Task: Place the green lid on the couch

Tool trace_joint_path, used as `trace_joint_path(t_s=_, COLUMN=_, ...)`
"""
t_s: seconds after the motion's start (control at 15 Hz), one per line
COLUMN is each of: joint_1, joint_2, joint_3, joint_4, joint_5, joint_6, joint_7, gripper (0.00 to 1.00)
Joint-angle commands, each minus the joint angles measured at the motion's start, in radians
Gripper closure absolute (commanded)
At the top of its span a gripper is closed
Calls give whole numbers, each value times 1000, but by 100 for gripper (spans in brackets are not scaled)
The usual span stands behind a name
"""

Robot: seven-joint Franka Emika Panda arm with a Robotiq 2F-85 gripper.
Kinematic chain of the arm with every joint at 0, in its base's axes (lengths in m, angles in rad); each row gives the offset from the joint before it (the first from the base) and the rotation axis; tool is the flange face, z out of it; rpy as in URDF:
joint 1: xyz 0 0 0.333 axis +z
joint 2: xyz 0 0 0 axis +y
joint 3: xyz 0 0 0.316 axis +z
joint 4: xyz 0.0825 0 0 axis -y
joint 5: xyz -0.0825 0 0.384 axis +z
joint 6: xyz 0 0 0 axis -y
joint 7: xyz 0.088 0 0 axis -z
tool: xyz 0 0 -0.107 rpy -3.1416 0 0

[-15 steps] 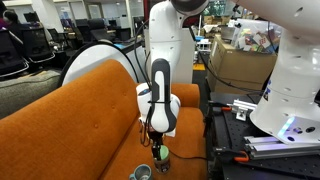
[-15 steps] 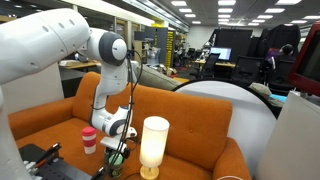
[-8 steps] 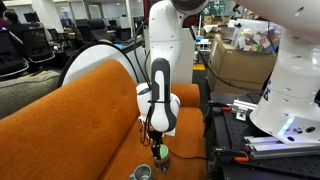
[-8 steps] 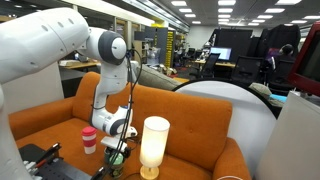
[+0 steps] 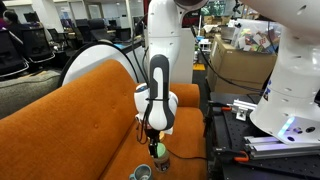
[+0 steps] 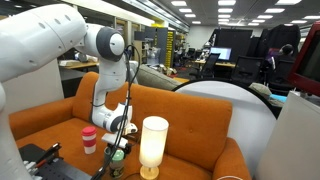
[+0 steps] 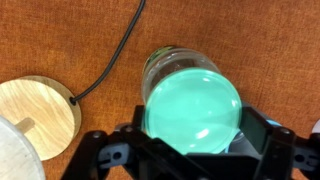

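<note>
The pincer (image 7: 193,125) clamps the green lid (image 7: 192,105) at mid-frame in the wrist view, over a clear jar (image 7: 165,62) on the couch seat, and the couch (image 5: 70,110) spreads up-left of it in an exterior view.

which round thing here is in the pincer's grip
The pale-green lid, clamped between the fingers of the pincer. The dark teal cup, the red-and-white cup and the cream lamp all stand free of it.
</note>
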Motion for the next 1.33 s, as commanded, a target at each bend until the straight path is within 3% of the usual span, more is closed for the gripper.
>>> trace_joint_path(t_s=0.0, joint_1=8, joint_2=-43, joint_3=-4, joint_4=-36, joint_5=-23, joint_6=-13, joint_7=0, gripper=31)
trace_joint_path(t_s=0.33, joint_1=24, joint_2=-90, joint_3=28, joint_4=-69, joint_5=-77, joint_6=-2, joint_7=-36, gripper=31)
trace_joint_path(t_s=0.6, joint_1=16, joint_2=-96, joint_3=92, joint_4=-95, joint_5=-123, joint_6=-4, joint_7=-87, gripper=31)
trace_joint_path(t_s=1.27, joint_1=-17, joint_2=130, joint_3=166, joint_4=-81, joint_5=-222, joint_6=144, joint_7=-200, gripper=31)
